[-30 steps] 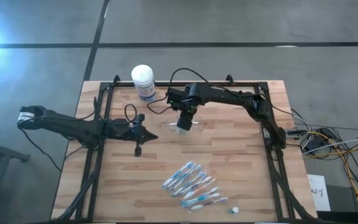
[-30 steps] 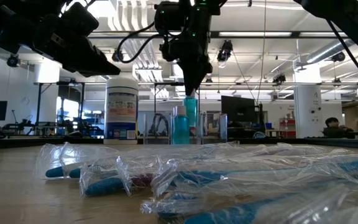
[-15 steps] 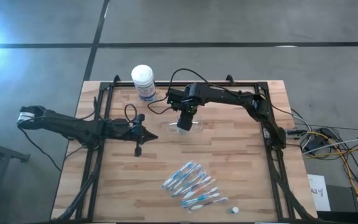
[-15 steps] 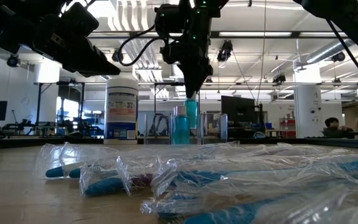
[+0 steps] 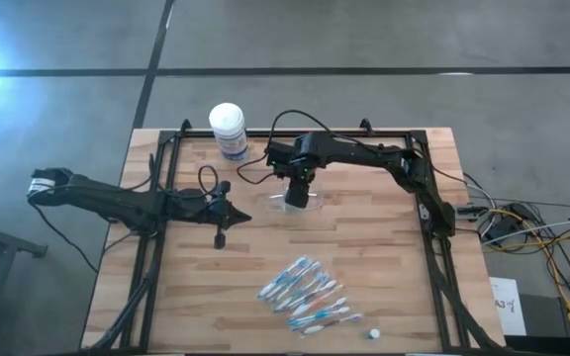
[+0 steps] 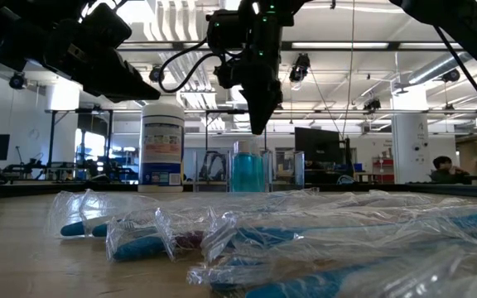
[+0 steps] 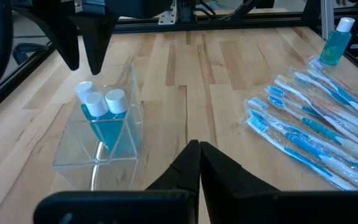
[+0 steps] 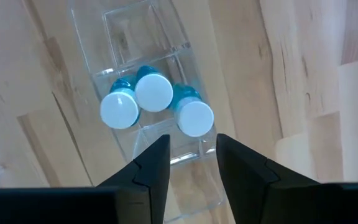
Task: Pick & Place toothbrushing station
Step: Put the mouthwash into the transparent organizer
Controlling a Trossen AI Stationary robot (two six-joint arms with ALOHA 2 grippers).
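Already three white-capped tubes (image 8: 156,101) stand together in the clear holder (image 7: 98,140); a fourth tube (image 7: 335,42) and the wrapped toothbrushes (image 5: 307,292) lie well apart from it on the counter (image 5: 384,247), not yet placed. Right hand (image 8: 192,163) hovers released just above the holder, fingers parted, pointing down. Left hand (image 7: 199,163) waits clenched beside the holder.

right arm reaches from the right side of the frame toward the middle-rear, elbow bent, wrist pointed straight down. right hand (image 5: 296,195) hangs above the counter (image 5: 384,257), its two fingers (image 8: 146,169) parted with a clear gap, nothing between them. left arm lies stretched across the left side, forearm roughly level. left hand (image 5: 220,237) sits left of centre, well above the surface, finger tips (image 7: 191,163) pressed together, empty.
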